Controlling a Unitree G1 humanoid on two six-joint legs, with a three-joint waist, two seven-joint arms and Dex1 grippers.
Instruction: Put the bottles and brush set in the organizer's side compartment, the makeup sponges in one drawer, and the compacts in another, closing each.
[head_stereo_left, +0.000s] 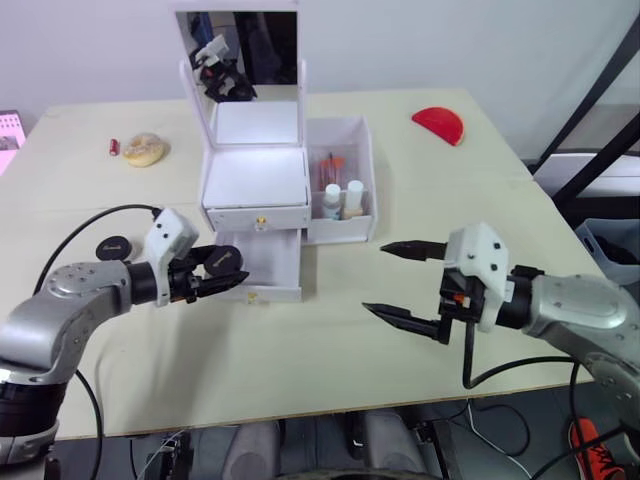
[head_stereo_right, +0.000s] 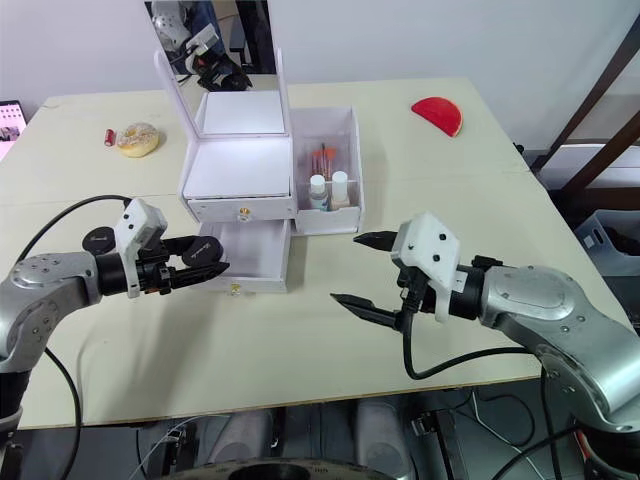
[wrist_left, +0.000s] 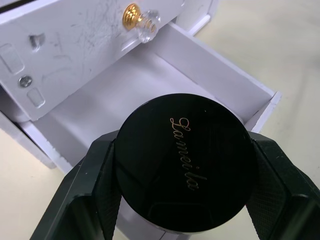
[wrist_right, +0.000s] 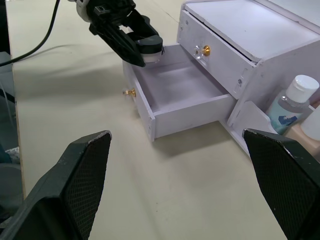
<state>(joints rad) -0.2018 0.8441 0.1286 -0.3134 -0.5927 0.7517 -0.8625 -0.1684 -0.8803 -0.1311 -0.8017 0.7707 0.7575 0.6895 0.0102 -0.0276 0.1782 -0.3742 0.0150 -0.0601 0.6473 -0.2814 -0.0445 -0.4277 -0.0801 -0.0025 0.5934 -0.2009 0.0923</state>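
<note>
1. The left pincer (head_stereo_left: 222, 272) is clamped on a compact (wrist_left: 185, 169), one finger on each side of its rim.
2. This compact is a round, glossy black disc with a line of gold cursive script across its flat lid.
3. It is held over the near left corner of the open lower drawer (wrist_right: 182, 95), whose white inside is bare.
4. The organizer (head_stereo_left: 258, 178) is white and stands on the pale bench (head_stereo_left: 330, 340), with its mirrored lid (head_stereo_left: 243, 50) raised upright at the back.
5. The upper drawer (head_stereo_right: 240, 209) is shut; both drawers carry small gold knobs.
6. The side compartment (head_stereo_left: 341, 180) sits on the organizer's right and holds two white-capped bottles (head_stereo_left: 341, 200) at the front, with orange-red brush handles (head_stereo_left: 329, 165) behind them.
7. A second black compact (head_stereo_left: 113, 246) lies on the bench beside the left arm.
8. The right pincer (head_stereo_left: 405, 282) hangs above the bench to the right of the organizer, its fingers wide apart and holding nothing.
9. Far back lie a red half-round item (head_stereo_left: 439, 125) on the right and a beige rounded thing (head_stereo_left: 145, 149) with a small red piece (head_stereo_left: 114, 147) on the left.
</note>
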